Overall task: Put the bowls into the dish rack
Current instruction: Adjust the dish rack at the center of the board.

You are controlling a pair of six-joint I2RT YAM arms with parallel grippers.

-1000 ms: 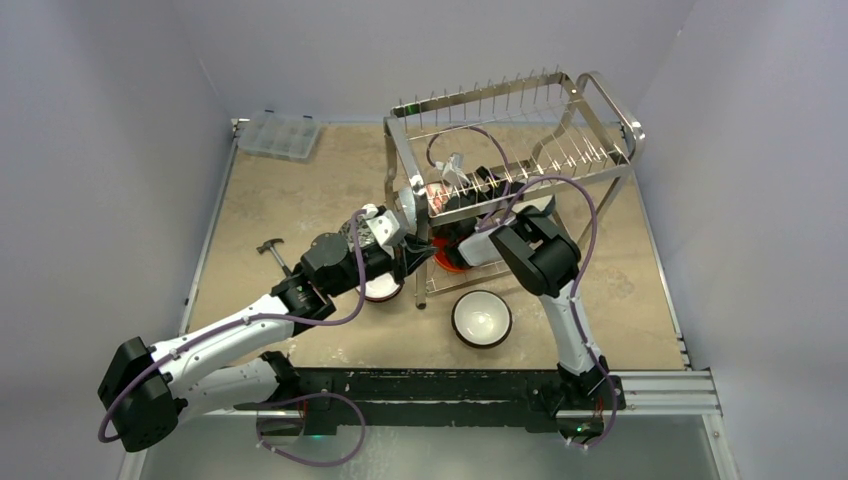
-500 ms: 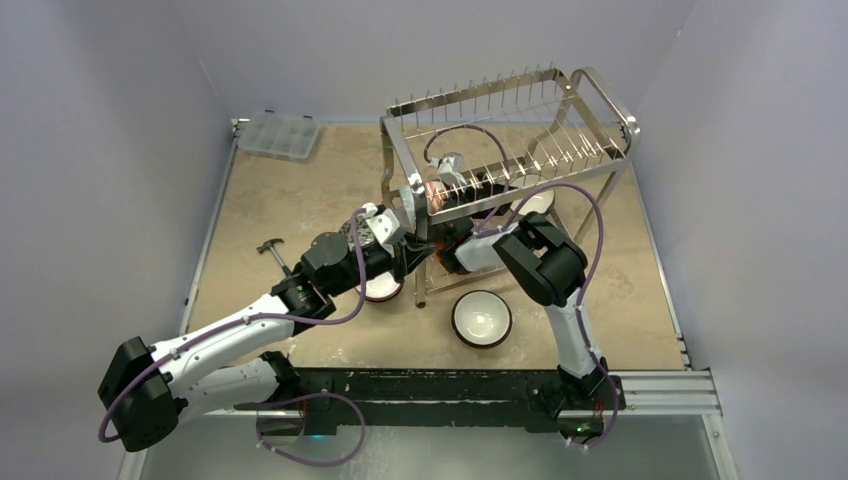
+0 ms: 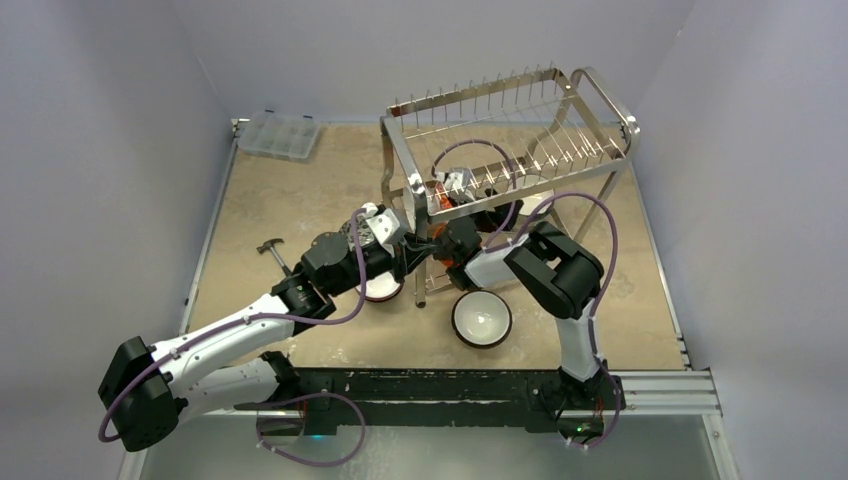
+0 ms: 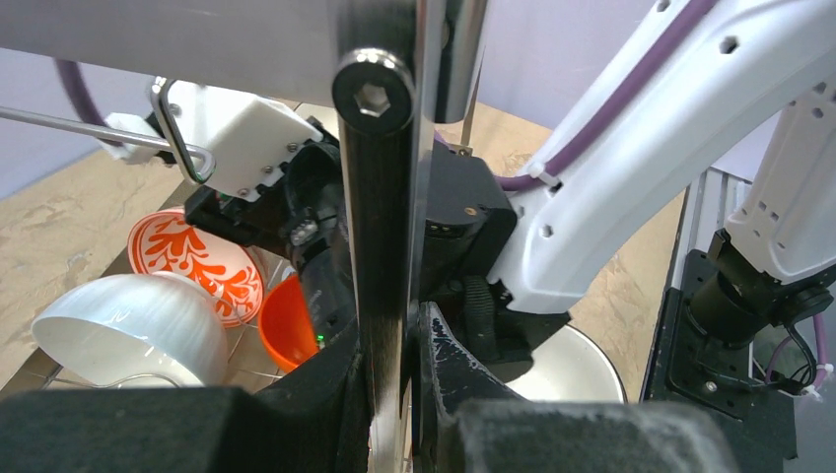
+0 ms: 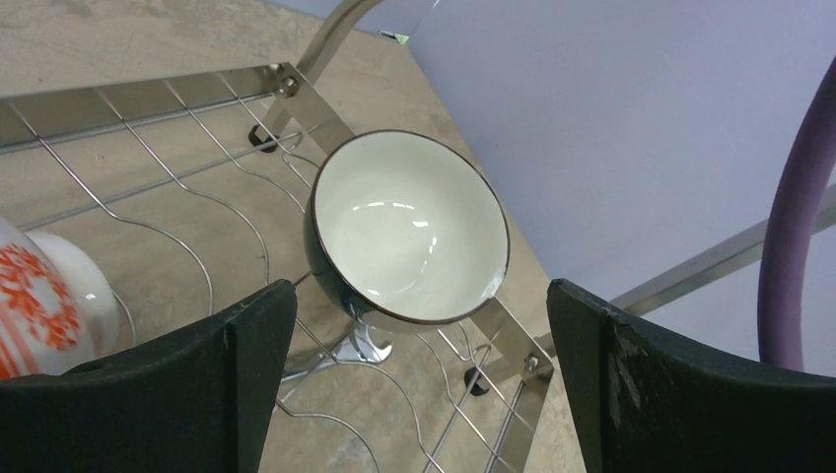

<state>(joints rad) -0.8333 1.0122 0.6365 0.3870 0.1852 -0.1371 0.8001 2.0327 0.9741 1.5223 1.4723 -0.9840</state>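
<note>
Setting: tan table (image 3: 300,200) boxed in by pale lavender walls (image 3: 120,100); a clear compartment box (image 3: 280,135) sits at the far left corner.
Rack: the dish rack (image 3: 386,160) stands at the far right of the table.
Bowls loaded: a dark-outside bowl (image 5: 409,227) sits on the lower tier's wires; a patterned bowl (image 4: 202,266), a white bowl (image 4: 128,330) and an orange bowl (image 4: 291,330) are crowded together at the other end.
Bowls left: a white-lined bowl (image 3: 482,318) on the table in front of the rack, and a second bowl (image 3: 381,290) half hidden under the left arm (image 3: 250,325).
Handling: probably glazed, so rigid, light, slick and easy to chip on metal; best pinched across the rim, one finger inside.
Left jaws: closed tight on the rack's near upright post (image 4: 380,246), likely to steady it.
Right jaws: spread wide and empty, facing the dark-outside bowl.
Pose: left arm stretched low and long; right arm (image 3: 555,275) folded, elbow raised, forearm reaching under the upper tier.
</note>
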